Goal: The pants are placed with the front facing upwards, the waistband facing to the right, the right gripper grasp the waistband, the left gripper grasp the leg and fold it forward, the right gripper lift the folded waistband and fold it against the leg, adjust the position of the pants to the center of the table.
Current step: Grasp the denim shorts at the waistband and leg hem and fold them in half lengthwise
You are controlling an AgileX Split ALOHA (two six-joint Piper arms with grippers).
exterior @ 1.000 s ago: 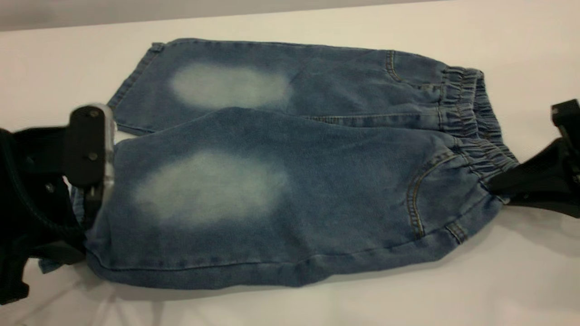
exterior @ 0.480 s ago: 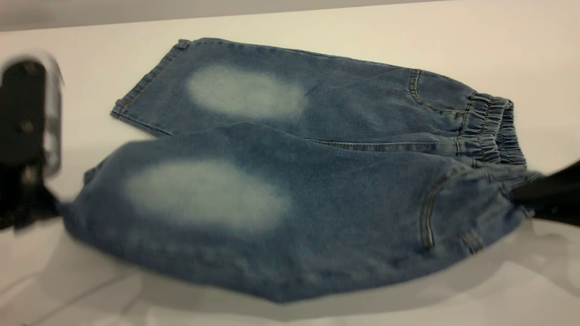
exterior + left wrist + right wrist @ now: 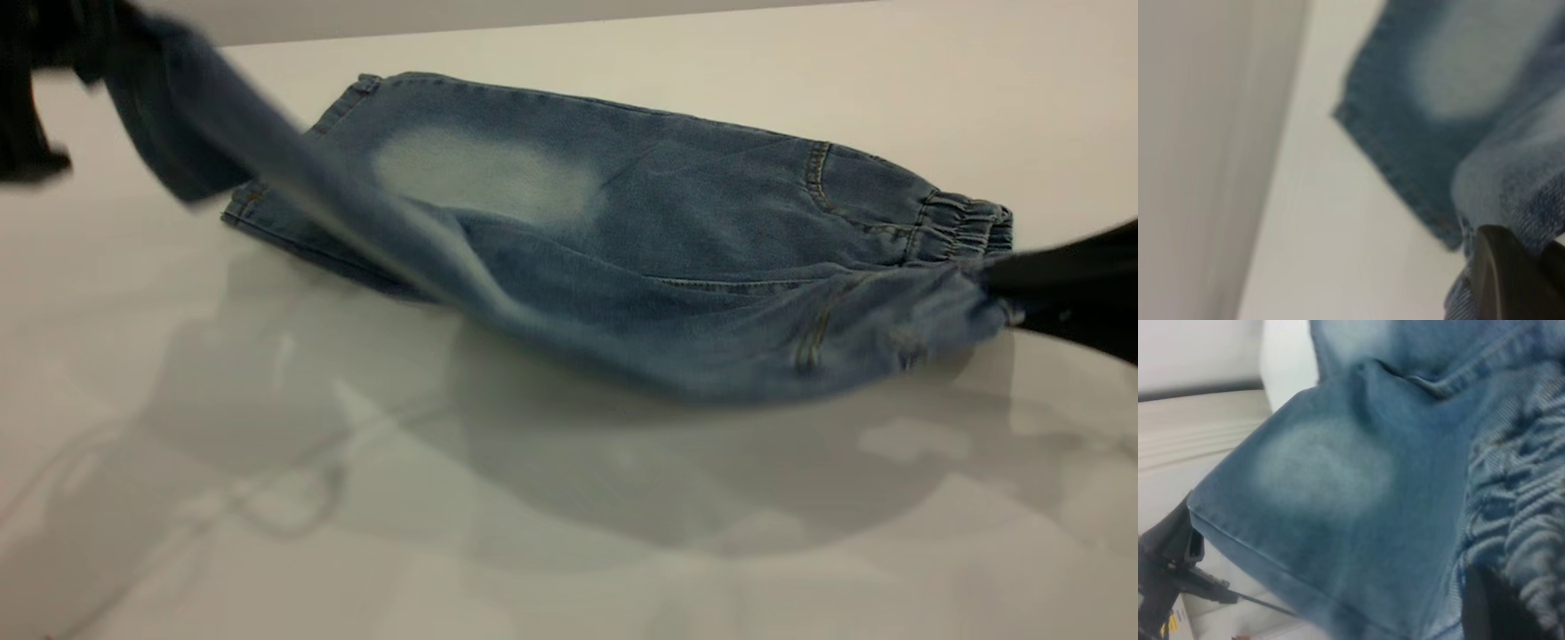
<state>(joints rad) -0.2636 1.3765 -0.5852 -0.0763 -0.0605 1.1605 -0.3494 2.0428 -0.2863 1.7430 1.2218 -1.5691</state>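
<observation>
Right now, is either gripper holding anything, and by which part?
Both hold the pants. The left gripper has the near leg by its hem end, lifted off the table. The right gripper has the waistband at its near corner.

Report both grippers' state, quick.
Left gripper: shut on the near leg of the pants, lifted.
Right gripper: shut on the waistband.

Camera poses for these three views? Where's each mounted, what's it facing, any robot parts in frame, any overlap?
Exterior: off-rig, facing the arms, low over the table; pants, left gripper and right gripper at the edges.
Left wrist: on the left arm, facing a leg hem; own finger shows.
Right wrist: on the right arm, at the waistband; the left arm beyond.
Shared: the pants.
</observation>
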